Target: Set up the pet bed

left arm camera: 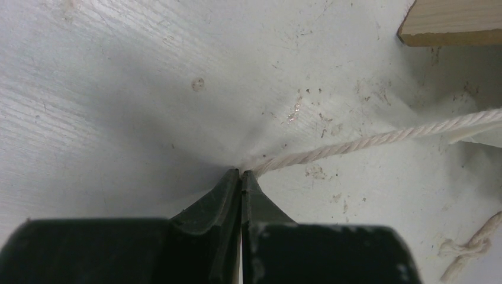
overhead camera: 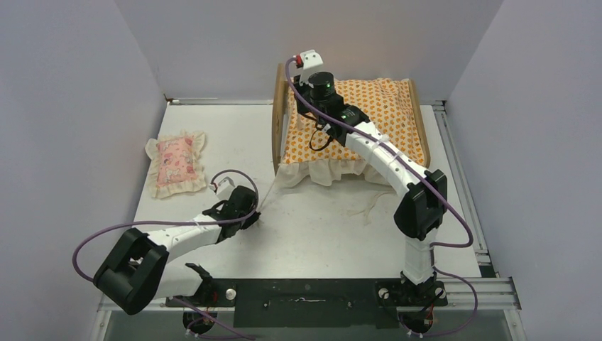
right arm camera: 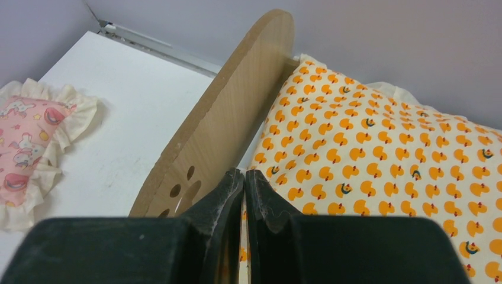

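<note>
The pet bed stands at the back of the table, its rounded plywood headboard (overhead camera: 277, 121) (right arm camera: 237, 106) on the left with paw-print holes low down. The low footboard (overhead camera: 419, 117) is on the right. An orange-patterned cushion (overhead camera: 383, 106) (right arm camera: 385, 148) lies on it. My right gripper (right arm camera: 244, 171) is shut, tips at the cushion's patterned edge beside the headboard; whether they pinch fabric is unclear. From above, its wrist (overhead camera: 323, 85) hides the fingers. My left gripper (overhead camera: 257, 213) (left arm camera: 241, 173) is shut on a white twisted cord (left arm camera: 367, 141) (overhead camera: 270, 195) stretched taut toward the bed's front-left corner.
A small pink frilled pillow (overhead camera: 176, 163) (right arm camera: 26, 142) lies on the table at the left. More loose white cords (overhead camera: 369, 206) trail in front of the bed, one knotted (left arm camera: 473, 248). A wooden bed foot (left arm camera: 450, 23) is near the left gripper. Walls close in on three sides.
</note>
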Motion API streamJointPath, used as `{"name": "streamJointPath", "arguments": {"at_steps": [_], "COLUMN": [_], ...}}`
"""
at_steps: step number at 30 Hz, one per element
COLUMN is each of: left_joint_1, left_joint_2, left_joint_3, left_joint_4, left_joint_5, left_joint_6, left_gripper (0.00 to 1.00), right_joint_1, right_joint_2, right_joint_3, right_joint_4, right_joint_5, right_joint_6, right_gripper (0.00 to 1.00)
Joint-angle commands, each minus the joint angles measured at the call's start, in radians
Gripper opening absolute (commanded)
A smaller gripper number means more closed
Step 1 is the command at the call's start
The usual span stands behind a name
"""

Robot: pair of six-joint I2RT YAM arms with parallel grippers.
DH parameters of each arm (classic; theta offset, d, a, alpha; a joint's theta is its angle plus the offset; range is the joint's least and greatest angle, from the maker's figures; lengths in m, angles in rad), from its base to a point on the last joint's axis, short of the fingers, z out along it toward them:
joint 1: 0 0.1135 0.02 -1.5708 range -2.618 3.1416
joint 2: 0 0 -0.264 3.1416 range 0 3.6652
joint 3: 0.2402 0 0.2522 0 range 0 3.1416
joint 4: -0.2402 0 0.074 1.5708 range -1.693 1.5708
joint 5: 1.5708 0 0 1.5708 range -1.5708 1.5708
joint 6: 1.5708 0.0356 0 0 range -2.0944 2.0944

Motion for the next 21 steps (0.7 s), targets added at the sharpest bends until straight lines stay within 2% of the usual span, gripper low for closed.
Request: {"name": "streamJointPath", "arguments": {"at_steps": [1, 6, 10, 15, 17, 18, 21], "left_joint_1": [0.008, 0.007, 0.008, 0.009, 0.009, 0.009, 0.01], "left_joint_2": [0.067, 0.054, 0.047, 0.04, 0.031, 0.022, -0.029], "left_joint_3": [-0.027, 0.005, 0.024, 0.025, 0.028, 0.031, 0.054], "left_joint_4": [-0.147, -0.145, -0.149, -0.148, -0.16, -0.172, -0.227], "left_joint_5": [0.022, 0.013, 0.005, 0.005, 0.003, 0.0, -0.021], "left_joint_6": [0.06, 0.108, 0.134, 0.151, 0.156, 0.157, 0.172], "left_gripper": [0.0, 0.0, 0.0, 0.0, 0.0, 0.05, 0.36], "right_joint_1": [0.016, 0.108, 0.264, 0.426, 0.451, 0.453, 0.43], "right_joint_2": [-0.101, -0.244, -0.38, -0.444, -0.439, -0.437, -0.465], "right_joint_3": [-0.003, -0.227, -0.429, -0.602, -0.639, -0.647, -0.633], "right_joint_4": [-0.058, -0.137, -0.14, -0.132, -0.134, -0.146, -0.27], "right_joint_5": [-0.054, -0.033, 0.008, -0.007, -0.072, -0.092, -0.015], "right_joint_6": [0.081, 0.196, 0.325, 0.498, 0.529, 0.532, 0.475], "right_gripper": [0.05, 0.05, 0.05, 0.05, 0.14, 0.2, 0.45]}}
